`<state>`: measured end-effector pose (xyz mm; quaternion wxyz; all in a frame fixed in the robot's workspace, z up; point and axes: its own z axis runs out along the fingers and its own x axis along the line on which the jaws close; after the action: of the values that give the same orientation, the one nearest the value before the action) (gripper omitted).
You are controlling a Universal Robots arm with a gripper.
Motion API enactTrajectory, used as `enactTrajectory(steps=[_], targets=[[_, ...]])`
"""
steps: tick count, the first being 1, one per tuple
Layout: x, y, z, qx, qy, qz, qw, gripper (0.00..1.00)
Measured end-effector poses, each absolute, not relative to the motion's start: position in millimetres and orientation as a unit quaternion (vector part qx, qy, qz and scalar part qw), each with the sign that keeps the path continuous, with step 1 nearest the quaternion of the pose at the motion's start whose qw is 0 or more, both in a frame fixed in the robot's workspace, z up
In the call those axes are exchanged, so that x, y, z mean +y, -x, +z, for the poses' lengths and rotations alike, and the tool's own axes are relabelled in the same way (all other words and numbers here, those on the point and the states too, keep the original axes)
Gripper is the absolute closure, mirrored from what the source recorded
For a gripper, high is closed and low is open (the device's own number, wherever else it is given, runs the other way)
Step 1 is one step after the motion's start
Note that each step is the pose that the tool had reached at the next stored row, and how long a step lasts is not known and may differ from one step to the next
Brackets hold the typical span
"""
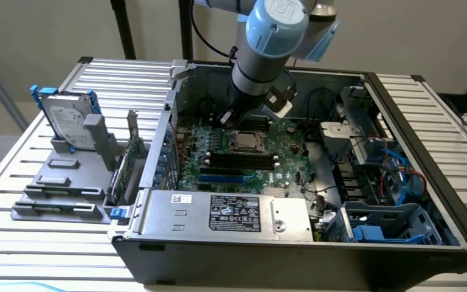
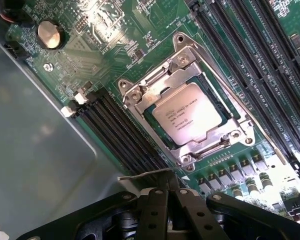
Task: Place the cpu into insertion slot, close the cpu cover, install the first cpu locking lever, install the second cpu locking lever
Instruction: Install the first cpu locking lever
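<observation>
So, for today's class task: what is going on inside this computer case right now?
A Universal Robots arm reaches into an open computer case, its gripper just above the motherboard beside the insertion slot. The cpu already sits in the slot, and the cpu cover lies closed over it. A thin metal locking lever ends right at the gripper's tip.

Mem slots (image 2: pixel 125 135) flank cpu cover (image 2: pixel 162 84).
</observation>
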<state>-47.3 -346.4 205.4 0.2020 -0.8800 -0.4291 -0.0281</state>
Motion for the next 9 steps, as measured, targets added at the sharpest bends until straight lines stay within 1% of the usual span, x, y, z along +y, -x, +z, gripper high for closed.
enactTrajectory(steps=[6,9], targets=[[-342.0,47.3,203.2,-0.433,0.878,-0.027,0.201,0.89],[-341.9,47.3,203.0,-0.433,0.879,-0.025,0.197,0.89]])
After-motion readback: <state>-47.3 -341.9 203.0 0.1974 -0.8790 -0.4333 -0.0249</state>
